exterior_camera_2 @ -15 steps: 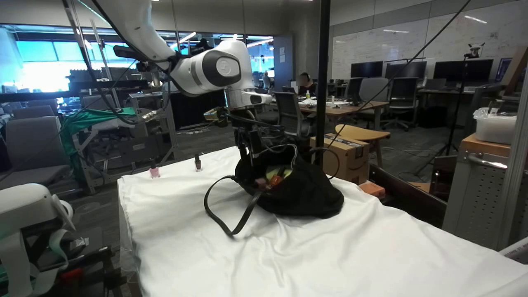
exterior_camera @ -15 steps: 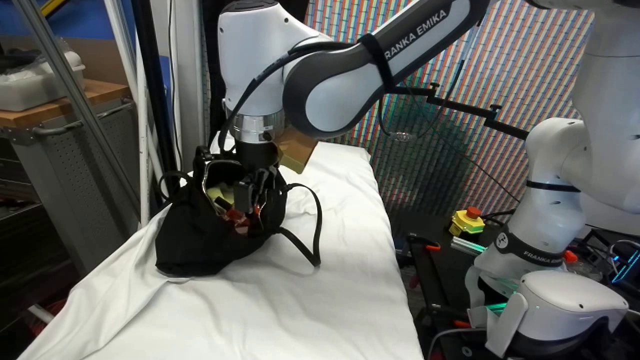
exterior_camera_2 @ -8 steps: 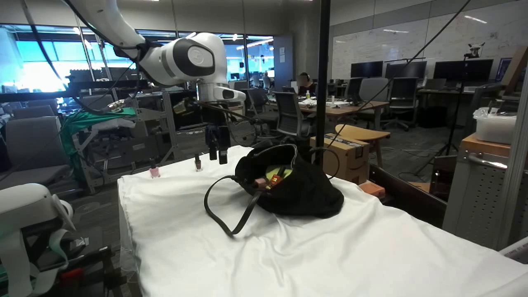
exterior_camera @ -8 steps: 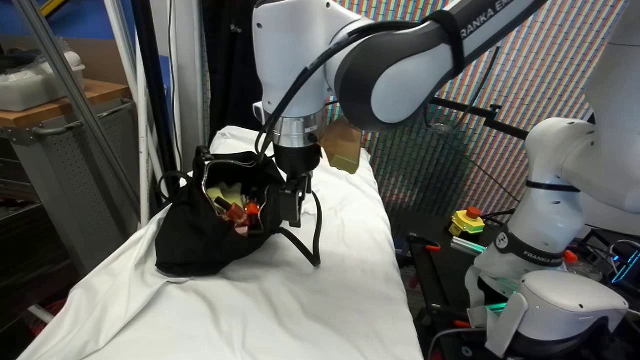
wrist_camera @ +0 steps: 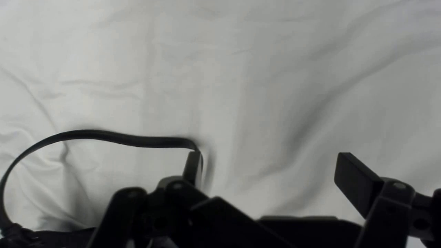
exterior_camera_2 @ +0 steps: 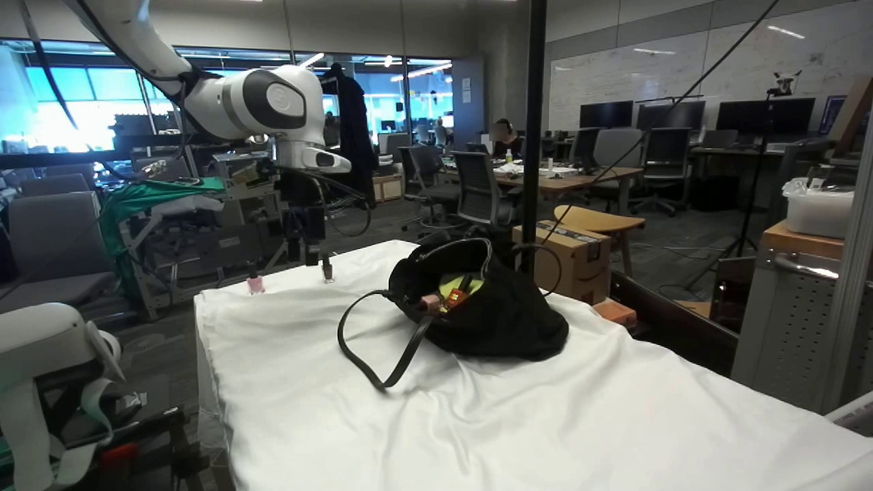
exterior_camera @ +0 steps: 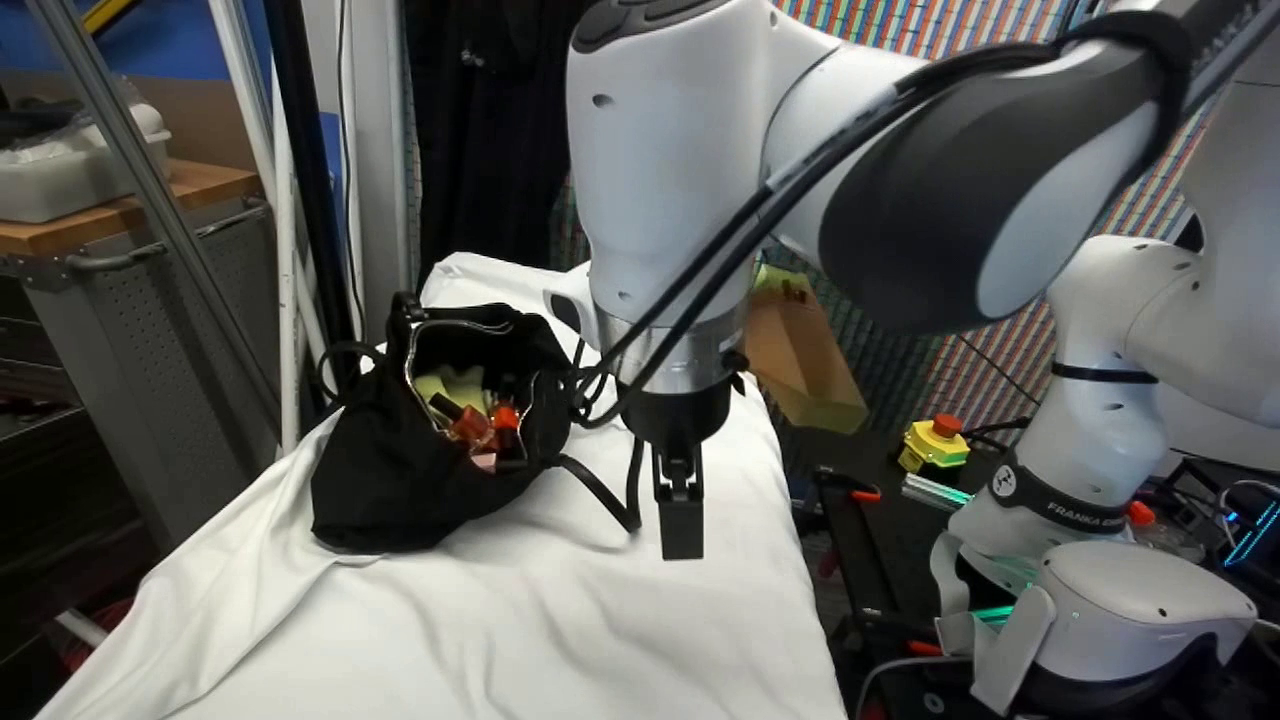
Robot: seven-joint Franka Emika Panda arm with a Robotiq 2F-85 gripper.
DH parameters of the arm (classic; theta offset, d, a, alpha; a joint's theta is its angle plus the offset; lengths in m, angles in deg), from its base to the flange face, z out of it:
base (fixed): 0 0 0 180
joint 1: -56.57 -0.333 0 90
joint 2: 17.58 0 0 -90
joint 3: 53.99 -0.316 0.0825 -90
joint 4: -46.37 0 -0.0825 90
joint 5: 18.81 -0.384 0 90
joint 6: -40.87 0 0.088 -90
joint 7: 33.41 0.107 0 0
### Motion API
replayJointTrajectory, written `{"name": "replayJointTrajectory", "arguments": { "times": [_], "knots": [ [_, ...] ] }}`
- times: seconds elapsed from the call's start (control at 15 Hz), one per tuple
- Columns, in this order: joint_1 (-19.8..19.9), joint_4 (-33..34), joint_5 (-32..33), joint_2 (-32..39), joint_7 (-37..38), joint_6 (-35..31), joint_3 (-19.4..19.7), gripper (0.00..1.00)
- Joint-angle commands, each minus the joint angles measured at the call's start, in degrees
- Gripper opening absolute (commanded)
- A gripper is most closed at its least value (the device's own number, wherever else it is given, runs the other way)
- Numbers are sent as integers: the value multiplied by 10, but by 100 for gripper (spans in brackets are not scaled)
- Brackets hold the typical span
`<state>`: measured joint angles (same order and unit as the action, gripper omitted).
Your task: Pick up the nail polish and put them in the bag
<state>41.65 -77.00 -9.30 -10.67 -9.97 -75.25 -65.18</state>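
Observation:
Two nail polish bottles stand upright on the white cloth in an exterior view: a pink one (exterior_camera_2: pixel 255 284) near the table's corner and a dark brown one (exterior_camera_2: pixel 328 273) to its right. More nail polish, red-orange (exterior_camera: pixel 472 428) and pink (exterior_camera: pixel 484 461), lies inside the bag (exterior_camera: pixel 390 490), a black fabric handbag with its mouth open. My gripper (exterior_camera: pixel 682 530) hangs above the cloth beside the bag, its fingertips close to the brown bottle in an exterior view. In the wrist view the gripper (wrist_camera: pixel 268 162) is open wide, with only cloth between its fingers; no bottle shows there.
A bag handle (wrist_camera: pixel 103 136) loops over the cloth by one finger. The white-clothed table (exterior_camera_2: pixel 327 423) ends just beyond the two standing bottles. A black pole (exterior_camera_2: pixel 534 136) rises behind the bag. Another white robot arm (exterior_camera: pixel 1080 440) and an emergency stop (exterior_camera: pixel 935 445) are off the table's side.
My gripper has come up out of the bag and travelled away from it, toward the two standing bottles. It stays open. The bag and bottles have not visibly moved.

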Motion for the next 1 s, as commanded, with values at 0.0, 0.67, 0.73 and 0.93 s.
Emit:
{"name": "replayJointTrajectory", "arguments": {
  "times": [0.0,0.67,0.73,0.93],
  "knots": [
    [-19,22,-17,19,10,10,-21,100],
    [-85,132,-53,142,96,-31,-38,100],
    [-91,146,-55,154,101,-33,-37,100],
    [-102,186,-69,189,113,-40,-34,100]
  ]
}}
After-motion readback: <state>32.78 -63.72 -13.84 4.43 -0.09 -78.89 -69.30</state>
